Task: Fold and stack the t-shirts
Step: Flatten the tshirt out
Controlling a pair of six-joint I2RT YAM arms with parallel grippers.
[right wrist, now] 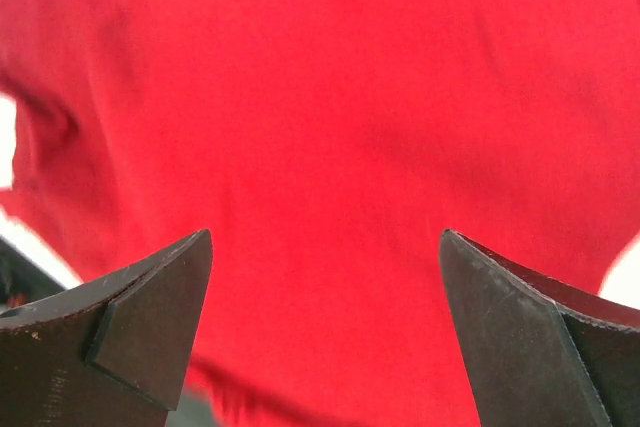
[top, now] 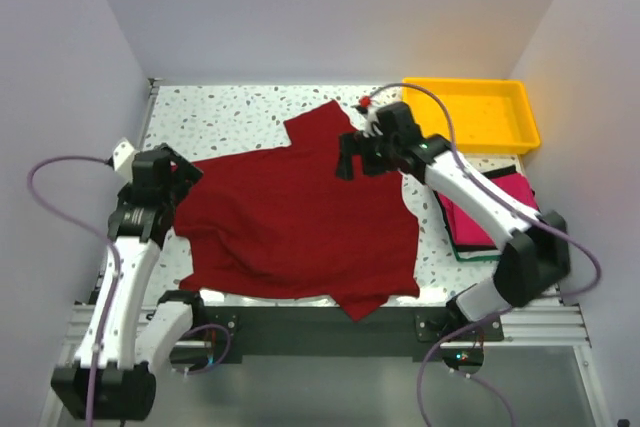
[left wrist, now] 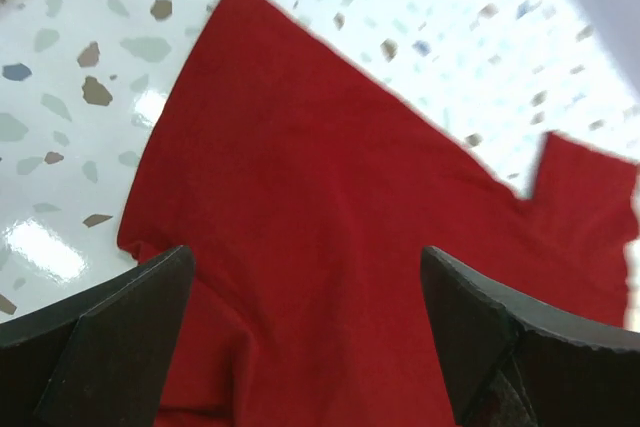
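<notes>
Spreading over the middle of the speckled table (top: 230, 112), the maroon t-shirt (top: 300, 222) lies unfolded in the top view. The left gripper (top: 180, 182) is at its left edge and the right gripper (top: 348, 162) over its far right part, likely positioned for a fold. The folded stack (top: 490, 212) waits at right, near the yellow tray (top: 480, 112).

Left wrist view: fingers (left wrist: 120, 327) spread wide above the cloth, holding nothing.

Right wrist view: fingers (right wrist: 140, 327) equally wide and empty, with maroon cloth beneath.

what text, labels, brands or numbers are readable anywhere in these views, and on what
None readable in any view.
The maroon t-shirt is plain, with no print or tag showing.
The yellow tray carries no visible label.
</notes>
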